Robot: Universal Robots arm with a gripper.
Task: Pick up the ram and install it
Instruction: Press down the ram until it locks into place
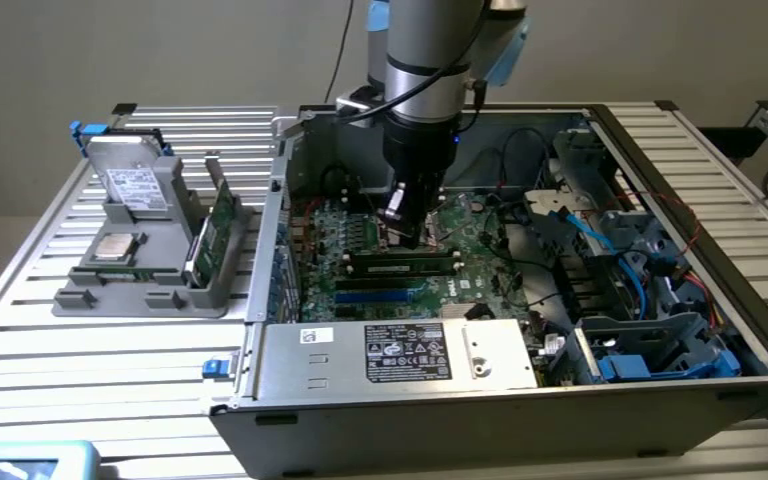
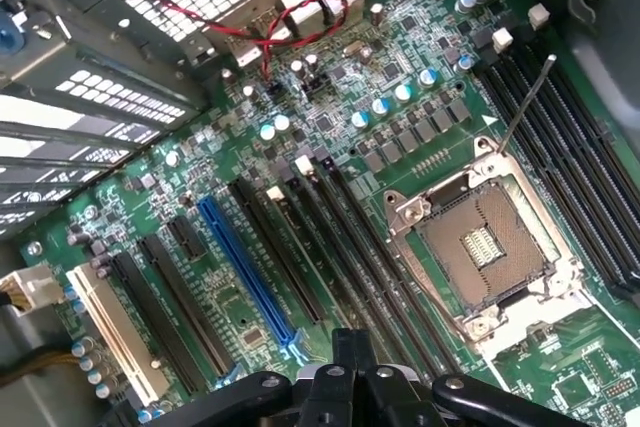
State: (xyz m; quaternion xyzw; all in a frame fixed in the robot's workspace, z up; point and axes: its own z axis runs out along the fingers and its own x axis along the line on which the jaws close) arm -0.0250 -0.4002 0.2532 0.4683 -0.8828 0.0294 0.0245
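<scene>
Where the arm reaches down into the open computer case [image 1: 704, 300], the gripper [image 1: 406, 236] hangs low over the motherboard [image 1: 357, 235], fingers pressed together with nothing visible between them. From the wrist view the gripper [image 2: 352, 365] shows as a dark closed tip above the long black memory slots [image 2: 345, 237], with the bare CPU socket [image 2: 488, 247] to one side and a blue expansion slot [image 2: 248, 269] to the other.

The ram [image 1: 404, 267]: a thin green stick lying along one black slot, just beside the gripper tip on the side toward the power supply [image 1: 398, 352]. Can't tell whether it is pressed fully home.

Outside the case, at the exterior view's left: a grey holder [image 1: 144, 295] on the slatted table [image 1: 91, 380], upright green cards [image 1: 211, 235] standing in it.
</scene>
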